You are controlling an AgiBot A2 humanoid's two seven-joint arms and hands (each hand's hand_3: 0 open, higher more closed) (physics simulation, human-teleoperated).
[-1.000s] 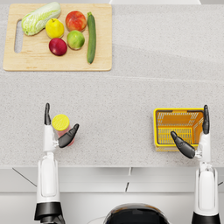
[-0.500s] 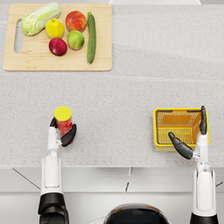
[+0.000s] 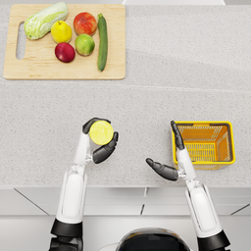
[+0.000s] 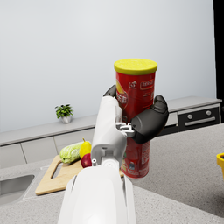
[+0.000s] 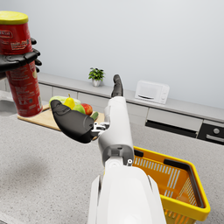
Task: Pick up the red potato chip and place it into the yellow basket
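The red potato chip can [image 4: 135,118], capped with a yellow lid [image 3: 101,132], is upright and clear of the speckled grey countertop [image 3: 186,68], gripped around its body by the left hand [image 3: 100,144]. The right hand [image 3: 169,157] is empty, fingers spread, just beside the yellow basket [image 3: 228,147], which stands on the countertop. A wooden cutting board [image 3: 63,71] carrying produce lies at the far left. In the right wrist view, a potted plant [image 5: 96,76] and a white microwave [image 5: 151,91] stand on the rear counter before a pale wall.
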